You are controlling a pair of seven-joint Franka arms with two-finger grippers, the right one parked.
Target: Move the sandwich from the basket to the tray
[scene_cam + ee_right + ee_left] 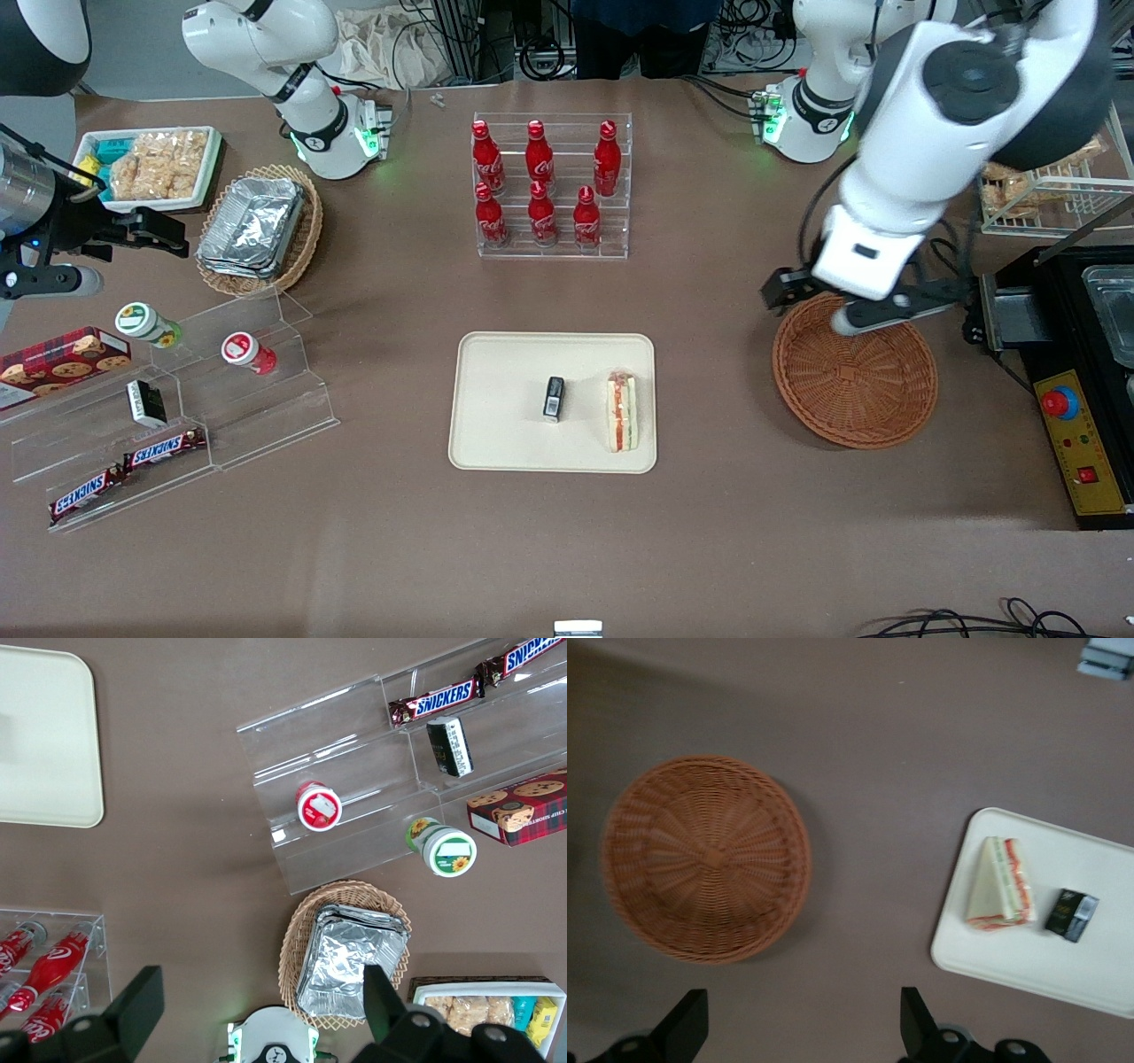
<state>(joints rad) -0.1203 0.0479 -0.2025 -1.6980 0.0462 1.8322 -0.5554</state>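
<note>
The small triangular clear-wrapped sandwich (pixel 622 411) lies on the flat cream rectangular plastic tray (pixel 496 443), at the rim toward the working arm's end, just beside a small black packet (pixel 554 397). It lies on its side, long axis running nearer-to-farther from the front camera, so the placing looks done. Farther off, the round reddish-brown wicker basket (pixel 855 390) sits empty, and the left gripper (pixel 802 1028) hangs above it, jaws wide and holding nothing.

The sandwich (pixel 622 411) lies on the tray (pixel 496 434); the pincer (pixel 804 1023), open, hangs above the basket (pixel 873 399).
</note>
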